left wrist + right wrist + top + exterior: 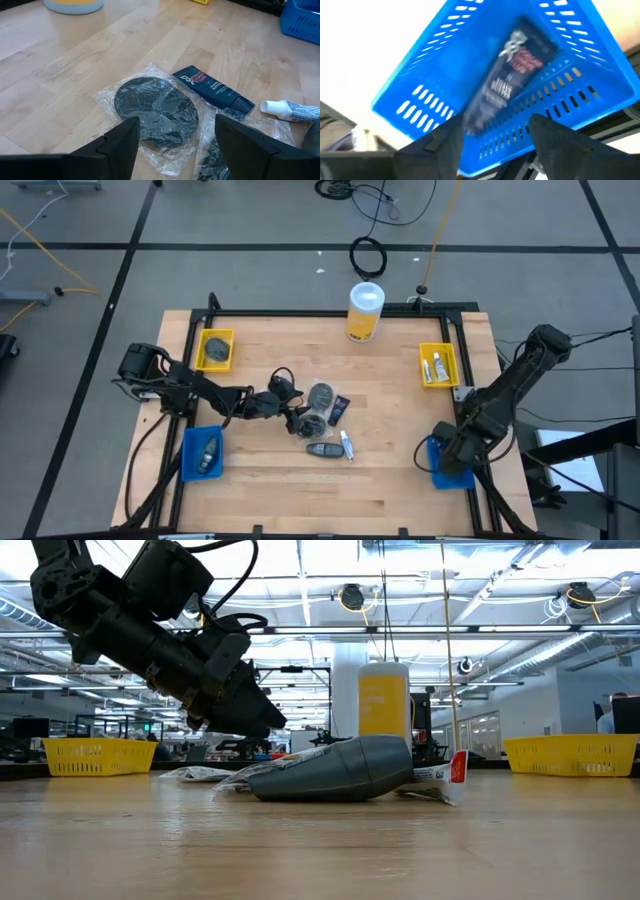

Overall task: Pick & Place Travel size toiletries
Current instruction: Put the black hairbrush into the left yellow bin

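Mid-table lie two round dark grey discs in clear wrap (322, 395) (312, 421), a dark blue sachet (340, 408), a dark oblong bottle (322, 448) on its side and a white tube (347, 445). My left gripper (292, 408) hovers open just left of them, its fingers (120, 142) standing either side of one wrapped disc (155, 107). My right gripper (450, 448) points down, open, over the blue basket (445, 472) at the right edge. A dark blue sachet (517, 70) shows blurred beyond its fingers, inside the basket (440, 75).
A tall yellow cylinder with a white lid (365, 310) stands at the far edge. Two yellow baskets sit at far left (216, 350), holding a disc, and at far right (438, 365), holding white tubes. A blue basket (203, 453) at near left holds a dark bottle.
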`<move>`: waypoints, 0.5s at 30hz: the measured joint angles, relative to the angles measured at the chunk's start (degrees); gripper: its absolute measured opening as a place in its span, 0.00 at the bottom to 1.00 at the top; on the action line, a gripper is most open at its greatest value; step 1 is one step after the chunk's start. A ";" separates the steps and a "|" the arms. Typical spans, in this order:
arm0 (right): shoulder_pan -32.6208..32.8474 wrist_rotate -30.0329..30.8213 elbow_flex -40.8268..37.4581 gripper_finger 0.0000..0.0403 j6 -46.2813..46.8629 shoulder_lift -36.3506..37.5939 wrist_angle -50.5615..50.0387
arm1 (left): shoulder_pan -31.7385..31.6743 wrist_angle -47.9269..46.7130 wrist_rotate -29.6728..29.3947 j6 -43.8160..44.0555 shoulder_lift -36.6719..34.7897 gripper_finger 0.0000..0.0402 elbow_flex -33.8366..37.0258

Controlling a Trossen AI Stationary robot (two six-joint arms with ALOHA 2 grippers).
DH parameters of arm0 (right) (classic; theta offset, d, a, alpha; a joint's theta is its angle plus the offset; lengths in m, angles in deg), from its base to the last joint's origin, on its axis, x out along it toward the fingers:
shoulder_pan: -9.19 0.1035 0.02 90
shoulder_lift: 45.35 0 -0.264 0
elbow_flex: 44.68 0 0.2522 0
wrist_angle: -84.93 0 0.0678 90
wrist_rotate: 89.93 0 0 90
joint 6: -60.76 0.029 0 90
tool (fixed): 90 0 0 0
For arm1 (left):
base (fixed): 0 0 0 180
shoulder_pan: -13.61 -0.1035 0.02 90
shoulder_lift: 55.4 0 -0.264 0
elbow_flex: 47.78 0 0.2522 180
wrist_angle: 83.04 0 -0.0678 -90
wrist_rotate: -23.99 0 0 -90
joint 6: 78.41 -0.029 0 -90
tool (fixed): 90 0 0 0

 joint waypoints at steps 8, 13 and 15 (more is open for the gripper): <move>-2.81 14.85 -0.02 0.57 -11.29 8.98 8.92 | 0.00 0.33 0.00 -0.02 0.00 0.65 0.00; -6.18 32.23 -0.02 0.55 -42.89 10.49 26.76 | 0.00 0.56 0.00 -0.02 0.00 0.63 0.00; -7.93 37.06 -0.02 0.54 -56.70 9.89 35.91 | 0.00 0.74 0.00 -0.02 0.00 0.62 0.00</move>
